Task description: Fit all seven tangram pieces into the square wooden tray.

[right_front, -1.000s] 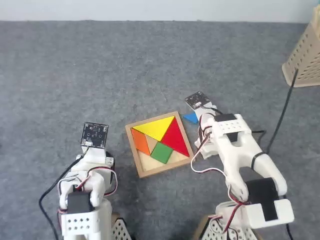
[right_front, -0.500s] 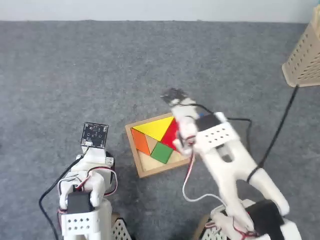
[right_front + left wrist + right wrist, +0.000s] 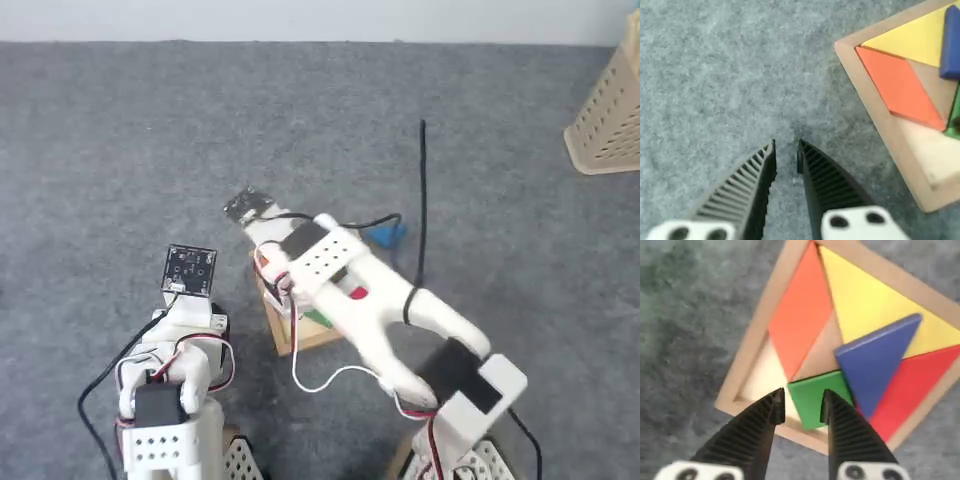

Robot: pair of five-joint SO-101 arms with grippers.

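The square wooden tray [image 3: 747,360] holds an orange piece [image 3: 802,315], a yellow triangle [image 3: 870,305], a red triangle [image 3: 905,390] and a green square [image 3: 812,397]. A blue triangle [image 3: 872,360] lies askew on top of the yellow and red ones. My right gripper [image 3: 801,397] hovers over the green square, open with nothing between its fingers. In the high view the right arm [image 3: 330,265] stretches across the tray [image 3: 285,340] and covers most of it. My left gripper [image 3: 786,145] stays over bare carpet beside the tray's corner [image 3: 880,115], its fingers a narrow gap apart.
A small blue piece [image 3: 388,235] lies on the grey carpet right of the tray. A black cable [image 3: 421,200] runs over the carpet behind it. A perforated beige stand [image 3: 610,110] sits at the far right edge. The left arm [image 3: 185,330] is folded near the front.
The right arm has swung left from beside the blue piece at the tray's right to a position over the tray. The left arm has not moved.
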